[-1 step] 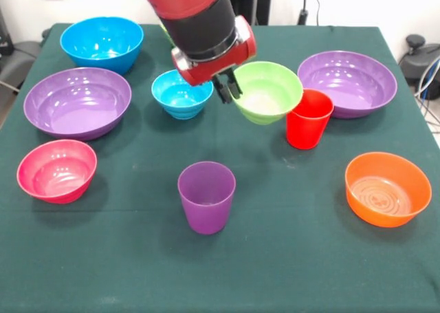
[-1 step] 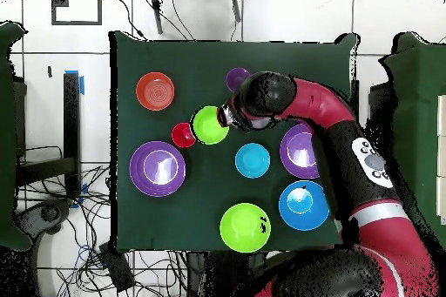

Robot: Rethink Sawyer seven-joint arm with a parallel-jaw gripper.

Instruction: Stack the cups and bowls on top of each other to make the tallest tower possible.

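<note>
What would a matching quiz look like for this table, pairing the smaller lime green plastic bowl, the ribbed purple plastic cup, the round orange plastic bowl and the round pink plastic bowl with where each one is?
Things:
1. smaller lime green plastic bowl
2. ribbed purple plastic cup
3. round orange plastic bowl
4. round pink plastic bowl

Places, front view:
A. near right of the table
B. tilted, rim pinched by the gripper, beside the red plastic cup
C. near left of the table
D. upright, near middle

Pairs: 1-B, 2-D, 3-A, 4-C
</note>
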